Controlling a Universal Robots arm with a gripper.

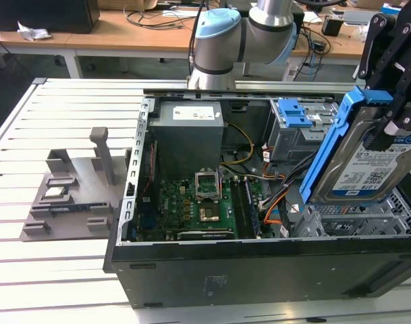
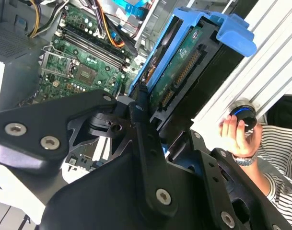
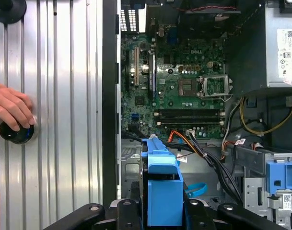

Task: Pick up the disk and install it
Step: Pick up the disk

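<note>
Holding the disk point(image 1: 367, 165) above the open PC case point(image 1: 259, 270): pick-up is done, install not yet. The tool point(image 1: 384, 131) is pinching the disk across its blue carrier frame, clamped from both sides in the first wrist view. The disk hangs tilted over the case's end on the exterior view's right, label face out, and looks clear of the chassis.

The motherboard point(image 1: 198, 202) lies on the case floor, mid-case. 1 grey drive cage with a blue latch point(image 1: 296, 128) stands at the case's far wall. A person's hand point(image 3: 11, 108) rests on a black knob point(image 3: 14, 135) on the slatted worktop point(image 3: 64, 96) just outside the case.

My read is that seating calls for squaring the carrier to its bay and staying off the loose cables point(image 1: 286, 196) inside the case.
</note>
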